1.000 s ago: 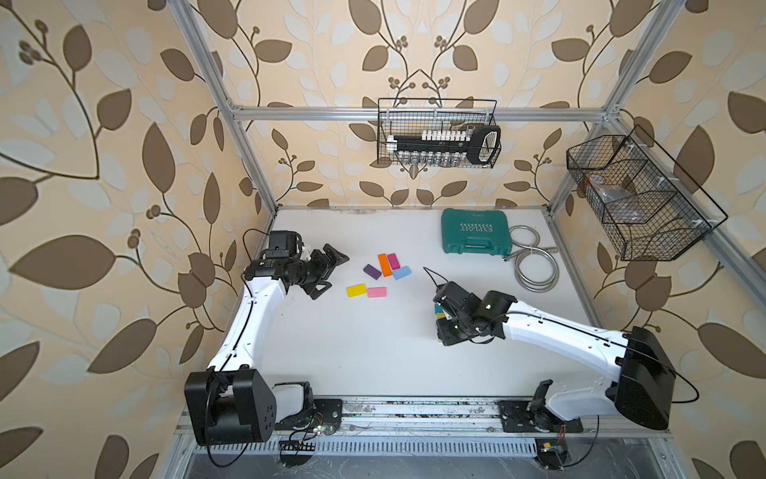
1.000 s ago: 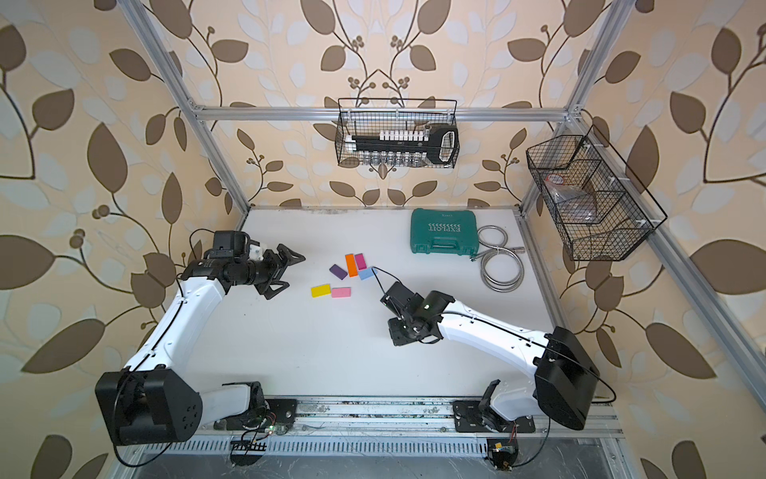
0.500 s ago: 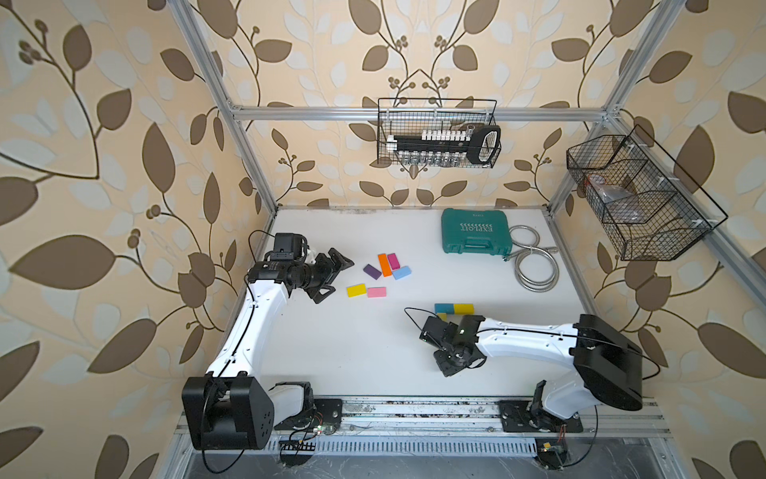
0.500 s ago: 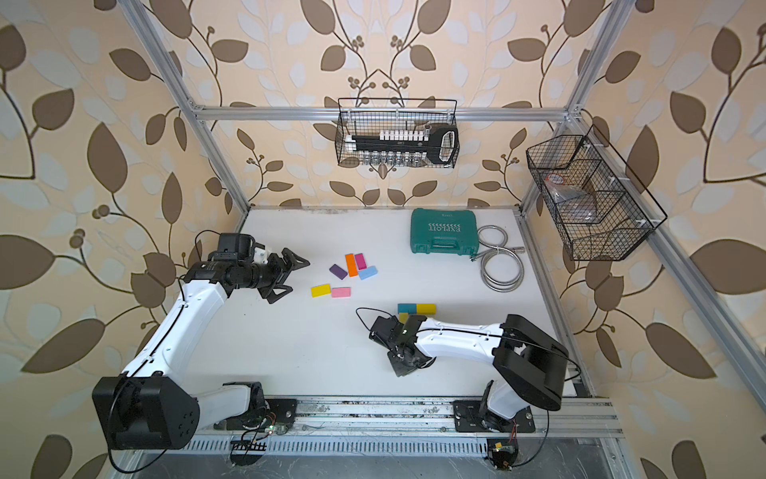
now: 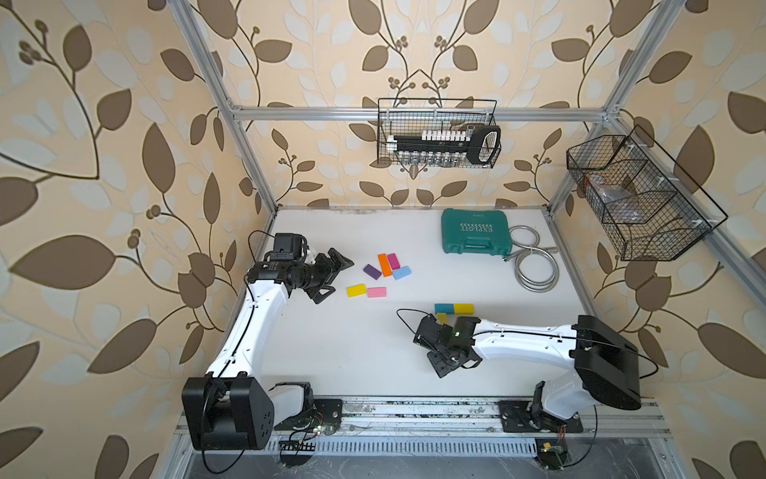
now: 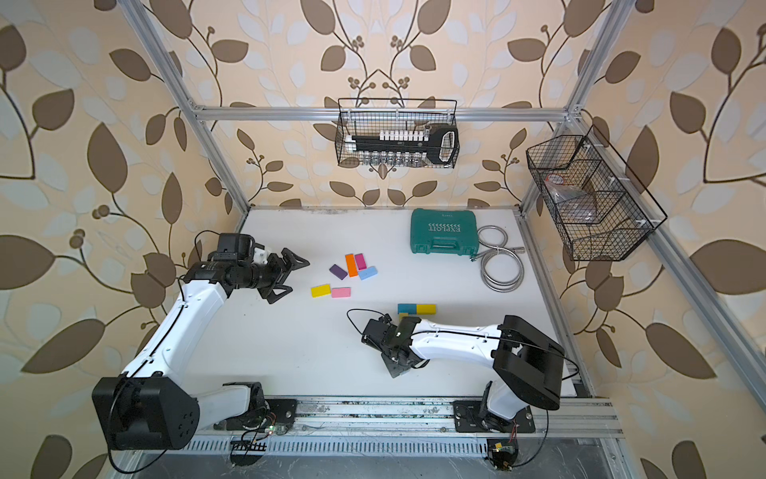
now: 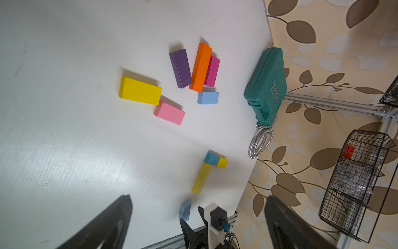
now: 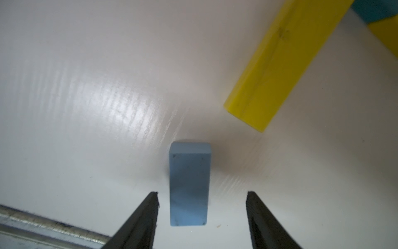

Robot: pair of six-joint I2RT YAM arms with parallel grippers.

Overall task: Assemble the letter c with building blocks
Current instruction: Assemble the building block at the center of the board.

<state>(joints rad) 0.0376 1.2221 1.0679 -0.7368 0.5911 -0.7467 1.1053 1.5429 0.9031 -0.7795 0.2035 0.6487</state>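
In the right wrist view a light blue block [image 8: 189,183] lies flat on the white table, between the spread fingers of my open right gripper [image 8: 201,194], which do not touch it. In both top views this gripper [image 5: 445,361] covers that block. Just behind it lie a yellow bar [image 8: 280,64], a teal block [image 5: 444,308] and a short yellow block [image 5: 463,308], all touching. Loose purple [image 5: 372,271], orange [image 5: 384,264], magenta [image 5: 393,261], light blue [image 5: 401,272], yellow [image 5: 357,290] and pink [image 5: 376,292] blocks lie mid-table. My left gripper [image 5: 335,280] hangs open and empty left of them.
A green tool case [image 5: 474,230] and a coiled metal hose [image 5: 534,265] lie at the back right. Wire baskets hang on the back wall [image 5: 439,132] and the right wall [image 5: 638,199]. The metal front rail [image 5: 414,408] runs close to the right gripper.
My right arm carried the light blue block from beside the yellow bar toward the front edge, then the jaws opened and left it on the table. The left arm barely moved.
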